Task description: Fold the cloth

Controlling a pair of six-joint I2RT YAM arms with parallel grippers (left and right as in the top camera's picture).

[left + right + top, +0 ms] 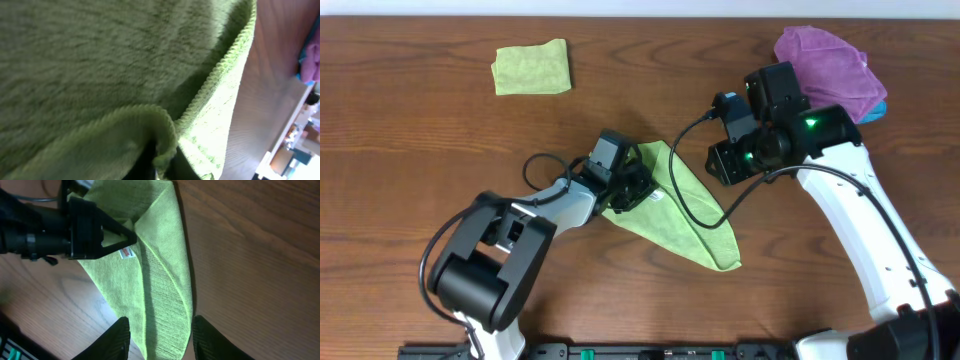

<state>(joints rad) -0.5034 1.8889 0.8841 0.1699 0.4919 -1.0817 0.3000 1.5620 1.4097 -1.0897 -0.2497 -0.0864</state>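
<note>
One corner of the green cloth point(690, 215), at the table's point(420, 150) middle, is clenched by the left fingers point(116, 233), likely for folding over; right fingers point(114, 340) hover spread.

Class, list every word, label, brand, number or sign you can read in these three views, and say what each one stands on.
Small tag on the green cloth: red print, too small to read.
Nothing else in any view bears text that can be read.
</note>
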